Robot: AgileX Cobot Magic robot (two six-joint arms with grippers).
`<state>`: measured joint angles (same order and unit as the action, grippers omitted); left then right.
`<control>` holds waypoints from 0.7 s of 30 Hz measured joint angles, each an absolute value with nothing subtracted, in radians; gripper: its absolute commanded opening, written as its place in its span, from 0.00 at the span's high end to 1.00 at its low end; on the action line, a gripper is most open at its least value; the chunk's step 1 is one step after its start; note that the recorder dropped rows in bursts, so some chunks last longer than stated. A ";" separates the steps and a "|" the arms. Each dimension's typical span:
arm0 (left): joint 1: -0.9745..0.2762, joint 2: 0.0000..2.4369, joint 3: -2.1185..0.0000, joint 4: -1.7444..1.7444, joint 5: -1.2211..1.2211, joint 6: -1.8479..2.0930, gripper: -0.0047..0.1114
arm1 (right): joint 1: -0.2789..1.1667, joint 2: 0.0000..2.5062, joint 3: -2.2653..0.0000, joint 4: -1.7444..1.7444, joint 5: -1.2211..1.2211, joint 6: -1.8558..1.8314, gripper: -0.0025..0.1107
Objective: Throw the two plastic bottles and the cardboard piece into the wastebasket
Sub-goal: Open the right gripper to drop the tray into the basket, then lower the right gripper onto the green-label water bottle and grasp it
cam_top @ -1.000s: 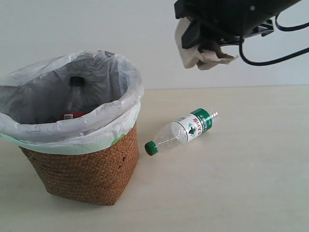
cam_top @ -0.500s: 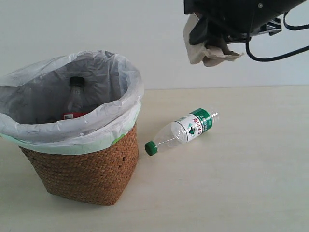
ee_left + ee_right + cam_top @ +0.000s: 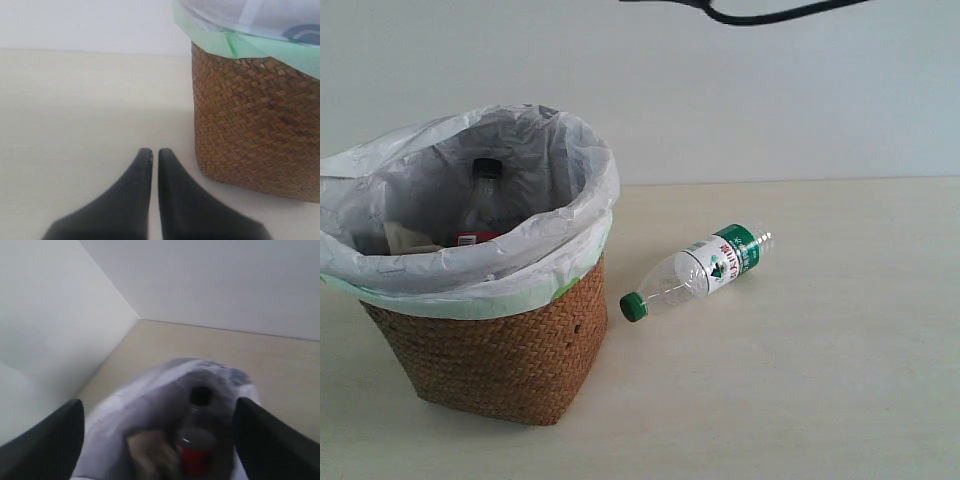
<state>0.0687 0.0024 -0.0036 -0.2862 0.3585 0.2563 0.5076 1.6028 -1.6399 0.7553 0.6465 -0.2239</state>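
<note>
- Brown wicker wastebasket [image 3: 500, 360] holds black-capped clear bottle [image 3: 483, 200] (red label, text unreadable) and beige pulp cardboard piece [image 3: 410, 238].
- Green-capped clear bottle [image 3: 705, 268] lies just beside it.
- Left gripper [image 3: 155, 155] pinched together, empty; right gripper [image 3: 159, 407] splayed wide above wastebasket.

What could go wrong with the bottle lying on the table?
The green-cap bottle lies on its side, so it might roll away when jaws press it. It is clear and smooth, so it could slip out on the way up. The left gripper sits low, right beside the wastebasket; swinging it could bump the basket.
</note>
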 measured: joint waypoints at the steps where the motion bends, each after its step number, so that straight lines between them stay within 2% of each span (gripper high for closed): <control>1: 0.069 0.002 -0.004 -0.286 0.359 0.256 0.93 | 0.491 1.603 -1.640 0.675 0.670 -0.174 0.33; 3: 0.069 0.002 -0.004 -0.286 0.359 0.256 0.93 | 0.453 1.605 -1.640 0.422 0.754 -0.026 0.33; 8: 0.069 0.002 -0.004 -0.286 0.359 0.256 0.93 | 0.434 1.622 -1.640 0.034 0.889 0.179 0.33; 21: 0.069 0.002 -0.004 -0.286 0.359 0.256 0.93 | 0.431 1.818 -1.620 -0.084 0.854 0.439 0.33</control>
<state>0.0687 0.0024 -0.0036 -0.2862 0.3585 0.2563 0.4312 1.8180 -1.6202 -0.0844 0.8545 0.4386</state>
